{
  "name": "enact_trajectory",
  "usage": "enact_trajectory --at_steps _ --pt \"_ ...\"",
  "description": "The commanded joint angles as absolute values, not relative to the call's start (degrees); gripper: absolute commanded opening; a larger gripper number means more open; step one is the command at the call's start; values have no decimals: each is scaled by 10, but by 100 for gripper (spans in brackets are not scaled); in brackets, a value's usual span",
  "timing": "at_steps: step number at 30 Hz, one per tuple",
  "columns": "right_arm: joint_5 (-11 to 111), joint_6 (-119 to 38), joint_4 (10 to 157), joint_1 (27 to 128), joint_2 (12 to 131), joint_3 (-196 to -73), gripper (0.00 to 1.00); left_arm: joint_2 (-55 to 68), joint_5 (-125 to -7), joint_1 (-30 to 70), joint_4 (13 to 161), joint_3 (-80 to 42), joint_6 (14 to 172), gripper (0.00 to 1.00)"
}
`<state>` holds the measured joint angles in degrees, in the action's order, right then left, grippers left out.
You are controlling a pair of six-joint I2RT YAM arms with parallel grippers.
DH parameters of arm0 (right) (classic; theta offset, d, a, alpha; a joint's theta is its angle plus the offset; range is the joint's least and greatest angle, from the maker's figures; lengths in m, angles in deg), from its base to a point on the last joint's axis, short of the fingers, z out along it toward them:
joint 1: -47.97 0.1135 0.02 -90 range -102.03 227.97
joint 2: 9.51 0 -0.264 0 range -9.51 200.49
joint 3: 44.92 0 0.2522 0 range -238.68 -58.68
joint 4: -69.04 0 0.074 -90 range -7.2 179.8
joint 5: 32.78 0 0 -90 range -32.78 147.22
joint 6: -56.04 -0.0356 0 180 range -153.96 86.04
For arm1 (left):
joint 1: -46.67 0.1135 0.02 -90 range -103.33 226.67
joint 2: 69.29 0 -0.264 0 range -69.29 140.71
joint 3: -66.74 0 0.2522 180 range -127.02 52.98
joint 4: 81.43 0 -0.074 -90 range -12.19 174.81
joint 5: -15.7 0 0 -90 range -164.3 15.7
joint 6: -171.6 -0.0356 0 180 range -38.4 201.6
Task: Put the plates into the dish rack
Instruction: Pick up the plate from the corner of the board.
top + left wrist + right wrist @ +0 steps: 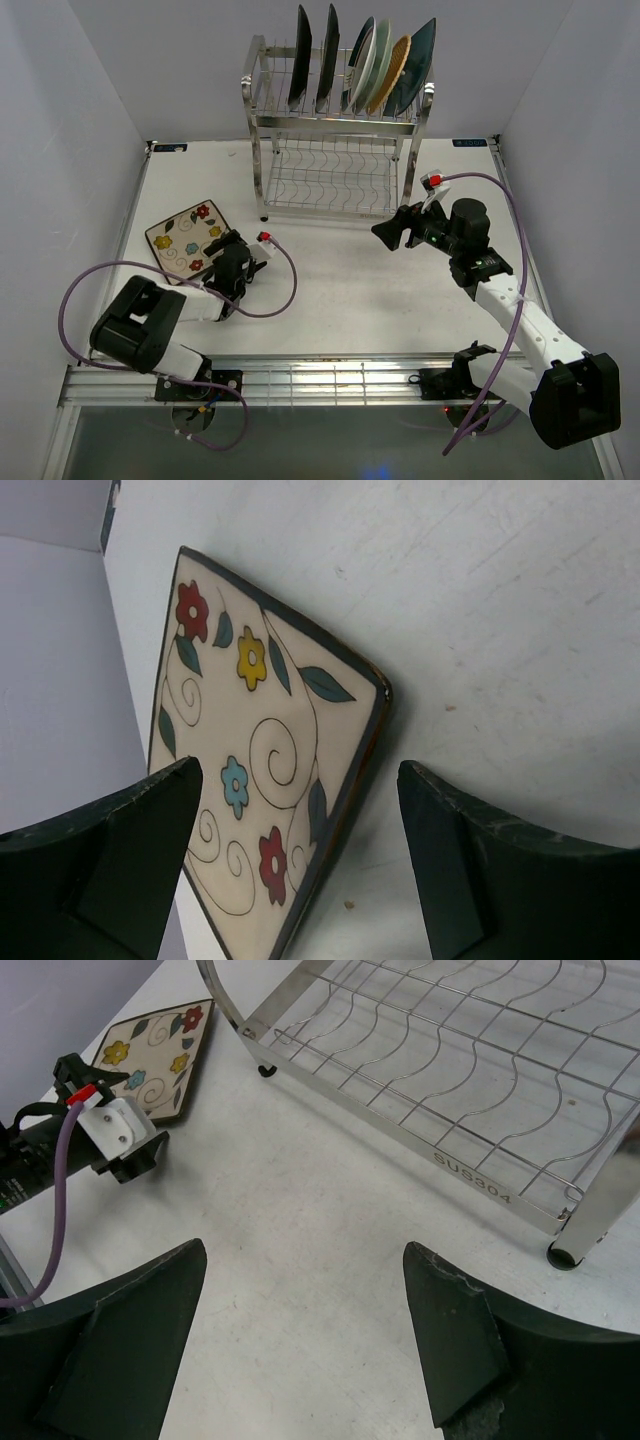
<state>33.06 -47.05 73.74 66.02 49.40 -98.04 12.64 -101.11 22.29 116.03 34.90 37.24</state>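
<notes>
Floral plate (268,770) flat, seemingly ungripped

1. The left arm (150,325) and right arm (520,320) both pair glossy black joint housings with smooth white links.
2. A purple cable (75,290) runs along each arm from base to wrist.
3. A white connector block (115,1125) with a red tab sits by each wrist.
4. The left claw (300,770) and right claw (305,1250) have dark, wedge-shaped fingers (120,1340) with scuffed, pale-nicked edges.
5. The base mounts (205,385) are black.
</notes>
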Motion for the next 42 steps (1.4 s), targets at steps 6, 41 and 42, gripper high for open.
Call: enact_trajectory --at_steps 6,41,42 --pt "329 -469 723 663 485 -1004 85 207 -1067 220 1204 339 355 90" --pt "338 -466 719 663 455 -990 87 270 -1047 219 1055 273 394 14" --pt "338 -465 719 663 453 -989 87 267 -1048 219 1052 273 396 6"
